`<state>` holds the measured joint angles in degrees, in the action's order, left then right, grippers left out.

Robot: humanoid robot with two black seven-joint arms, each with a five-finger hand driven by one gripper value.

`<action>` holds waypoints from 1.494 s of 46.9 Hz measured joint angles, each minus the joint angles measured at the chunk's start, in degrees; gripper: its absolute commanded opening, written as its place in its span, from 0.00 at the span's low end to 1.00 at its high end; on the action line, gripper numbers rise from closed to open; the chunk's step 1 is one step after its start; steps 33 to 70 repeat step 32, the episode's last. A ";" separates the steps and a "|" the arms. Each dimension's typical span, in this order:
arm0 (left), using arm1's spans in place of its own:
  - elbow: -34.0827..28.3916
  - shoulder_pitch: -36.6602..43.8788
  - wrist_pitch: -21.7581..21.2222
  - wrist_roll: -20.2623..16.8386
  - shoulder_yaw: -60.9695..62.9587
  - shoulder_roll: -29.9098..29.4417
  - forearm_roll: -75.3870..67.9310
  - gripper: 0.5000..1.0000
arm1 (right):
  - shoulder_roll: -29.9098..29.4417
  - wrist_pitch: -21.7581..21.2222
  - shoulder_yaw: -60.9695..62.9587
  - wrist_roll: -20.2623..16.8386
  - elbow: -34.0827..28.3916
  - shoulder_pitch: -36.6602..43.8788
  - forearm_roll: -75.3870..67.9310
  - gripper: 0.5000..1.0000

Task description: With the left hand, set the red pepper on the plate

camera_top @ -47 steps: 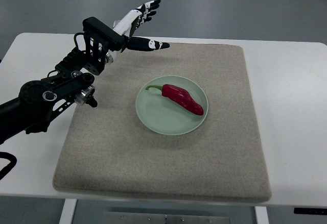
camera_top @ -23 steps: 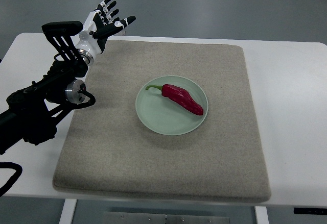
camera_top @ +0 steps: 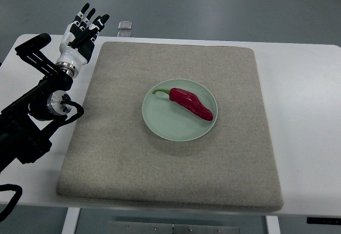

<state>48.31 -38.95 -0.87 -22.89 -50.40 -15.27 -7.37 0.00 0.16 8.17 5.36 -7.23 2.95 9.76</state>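
The red pepper (camera_top: 190,103) lies across the pale green plate (camera_top: 165,124), stem toward the left, body angled down to the right. The plate sits mid-mat on the grey mat (camera_top: 133,164) covering the white table (camera_top: 309,111). Off at the far left corner the left hand (camera_top: 80,31) hangs with fingers (camera_top: 85,11) spread and empty, well apart from the plate. That pepper looks light, glossy, a bit slick, firm-skinned yet bruisable; I'd pinch it around the thick middle, not the thin stem.
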 measured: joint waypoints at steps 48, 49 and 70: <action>-4.20 -0.03 1.43 -0.06 -0.03 0.77 2.36 1.00 | 0.00 -0.56 0.02 -0.04 -0.22 -0.01 0.28 0.86; -4.20 -0.03 1.43 -0.06 -0.03 0.77 2.36 1.00 | 0.00 -0.56 0.02 -0.04 -0.22 -0.01 0.28 0.86; -4.20 -0.03 1.43 -0.06 -0.03 0.77 2.36 1.00 | 0.00 -0.56 0.02 -0.04 -0.22 -0.01 0.28 0.86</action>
